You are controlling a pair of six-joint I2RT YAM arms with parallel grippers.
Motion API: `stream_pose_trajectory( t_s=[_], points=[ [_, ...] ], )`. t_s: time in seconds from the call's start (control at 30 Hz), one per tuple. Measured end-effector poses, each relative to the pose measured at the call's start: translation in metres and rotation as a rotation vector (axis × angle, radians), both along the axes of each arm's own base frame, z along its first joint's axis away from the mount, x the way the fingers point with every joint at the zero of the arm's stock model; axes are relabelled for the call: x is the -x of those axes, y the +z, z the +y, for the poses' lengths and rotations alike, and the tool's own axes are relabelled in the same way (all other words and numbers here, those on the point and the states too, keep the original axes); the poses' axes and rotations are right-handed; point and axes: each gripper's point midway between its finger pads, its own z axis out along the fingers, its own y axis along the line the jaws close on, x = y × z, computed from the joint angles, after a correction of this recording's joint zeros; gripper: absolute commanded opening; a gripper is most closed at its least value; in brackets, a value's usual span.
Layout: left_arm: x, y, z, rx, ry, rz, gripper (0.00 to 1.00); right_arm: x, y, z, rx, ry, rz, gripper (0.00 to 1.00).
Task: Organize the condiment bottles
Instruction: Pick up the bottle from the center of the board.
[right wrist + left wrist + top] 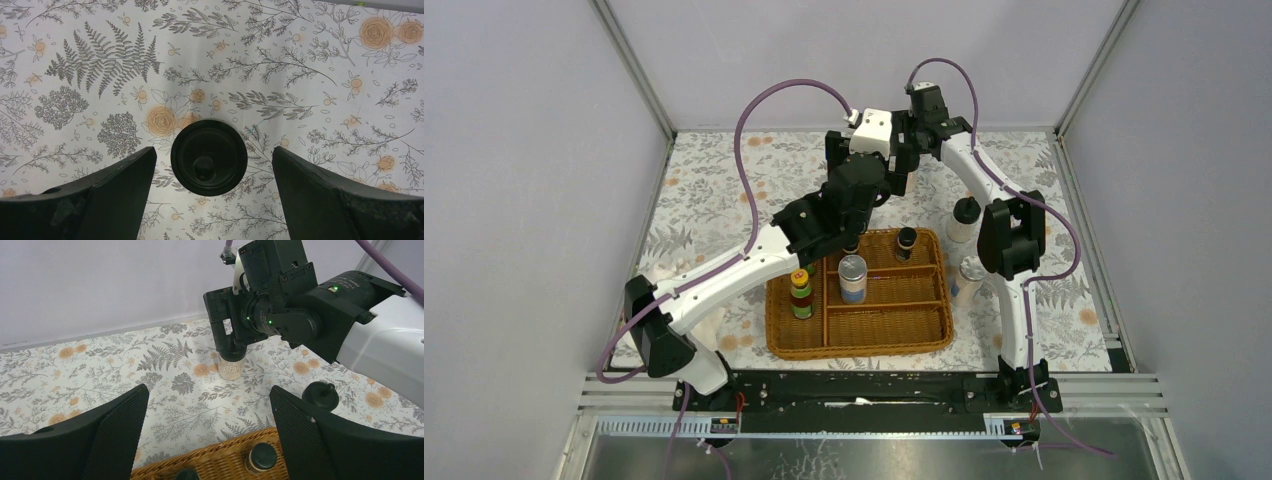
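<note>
Jar (pixel 230 368) top behind right fingers (pixel 215 320)

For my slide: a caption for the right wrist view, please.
Open right gripper over a black-lidded jar on floral cloth.

Mid-table: a rectangular woven wicker basket (pixel 884 325) w/ dividers (narrow strip on the left, three rows at right), sitting on a white cloth printed w/ grey ferns & orange flowers (pixel 714 190). Plain pale-grey walls (pixel 524 150) on three sides, aluminium corner posts (pixel 634 70) btwn them. Black rail (pixel 864 392) along the near edge.
</note>
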Motion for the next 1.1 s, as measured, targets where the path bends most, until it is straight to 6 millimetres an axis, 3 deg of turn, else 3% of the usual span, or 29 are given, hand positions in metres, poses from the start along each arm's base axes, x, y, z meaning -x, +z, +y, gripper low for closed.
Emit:
stream_pose_trajectory(
  t_s=[0.33,0.87,1.1],
  points=[
    [-0.004,-0.009,-0.004,0.004,-0.013,0.018,0.95,0.0,-0.005,0.001,0.005,0.005,0.007,0.93],
    [-0.011,-0.017,-0.002,0.025,-0.015,0.034,0.95,0.003,-0.036,0.004,0.01,0.022,0.065,0.91],
    [-0.015,-0.024,0.001,0.029,-0.015,0.048,0.95,0.004,-0.048,0.004,0.017,0.025,0.085,0.7]
  ],
)
